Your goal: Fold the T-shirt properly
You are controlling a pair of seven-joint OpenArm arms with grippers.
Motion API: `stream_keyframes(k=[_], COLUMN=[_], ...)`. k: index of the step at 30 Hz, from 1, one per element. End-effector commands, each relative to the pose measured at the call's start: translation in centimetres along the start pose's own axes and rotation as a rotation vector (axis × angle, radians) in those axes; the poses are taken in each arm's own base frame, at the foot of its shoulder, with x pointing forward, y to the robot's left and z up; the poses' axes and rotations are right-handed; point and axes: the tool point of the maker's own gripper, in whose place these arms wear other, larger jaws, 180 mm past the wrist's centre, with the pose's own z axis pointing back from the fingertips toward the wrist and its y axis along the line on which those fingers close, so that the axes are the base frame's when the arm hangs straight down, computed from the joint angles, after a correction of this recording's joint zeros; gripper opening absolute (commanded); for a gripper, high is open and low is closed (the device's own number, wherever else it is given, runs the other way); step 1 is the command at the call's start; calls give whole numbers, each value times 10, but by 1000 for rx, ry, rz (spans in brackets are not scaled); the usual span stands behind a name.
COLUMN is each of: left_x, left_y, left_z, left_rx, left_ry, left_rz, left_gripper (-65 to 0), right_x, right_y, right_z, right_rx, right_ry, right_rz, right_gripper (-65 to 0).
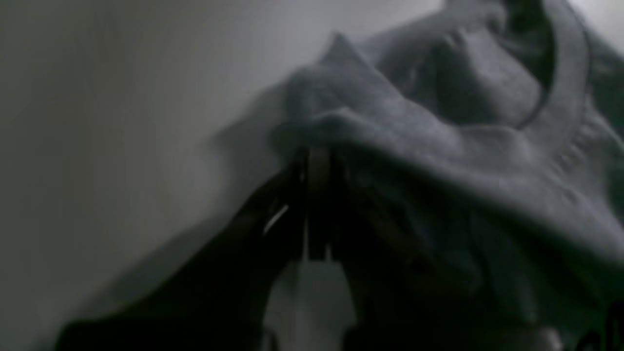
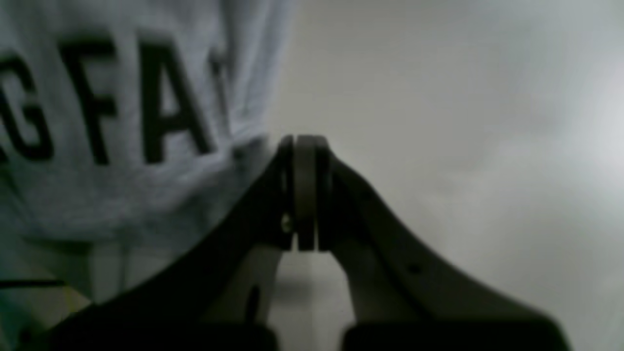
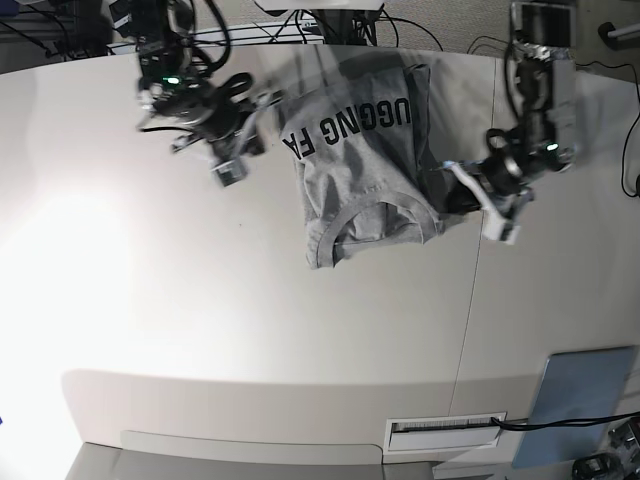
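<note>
T-shirt (image 3: 362,165) on tabletop (image 3: 200,300); left fingers (image 1: 319,156) clamp its edge, right fingers (image 2: 304,146) together, empty, just beside it.

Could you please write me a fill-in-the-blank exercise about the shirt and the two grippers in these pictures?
1. The heather-grey cotton T-shirt lies on the white ____.
2. The left gripper is shut on a fold of the ____.
3. The right gripper is shut and holds ____.
4. The lettering on the T-shirt is ____ in colour.

Missing words: table; T-shirt; nothing; black
</note>
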Motion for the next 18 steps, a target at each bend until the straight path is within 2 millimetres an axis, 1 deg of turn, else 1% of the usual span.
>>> stream_keyframes(k=[1,3,5,7,9,13,15,18], left_x=[14,9,1,-15,-36,-91,-122,-162], left_y=[8,17,24,27,28,27,22,9], left_z=[14,37,62,85,106,139,154,176], left_rx=[20,55,82,99,114,143,151,156], left_ry=[-46,-61,-76,-68,-36,81,154,227], left_rz=[-10,13,41,57,68,126,153,213], left_gripper=[-650,-650,-650,-650,-650,-650,-650,-650], right_x=[10,8,0,-13,-30,-70,-99,-138], right_y=[-10,-31,-49,-61,-67,-67,-64,-51], right_z=[13,34,56,78,99,135,149,168], right_rx=[-33,-107,-178,-241,-289,-343,-354,-343], right_ry=[-48,-60,-50,-17,37,177,268,394], right_rz=[-11,-35,-56,-70,-80,-94,-115,-141], right_gripper=[-650,-650,-650,-650,-650,-650,-650,-650])
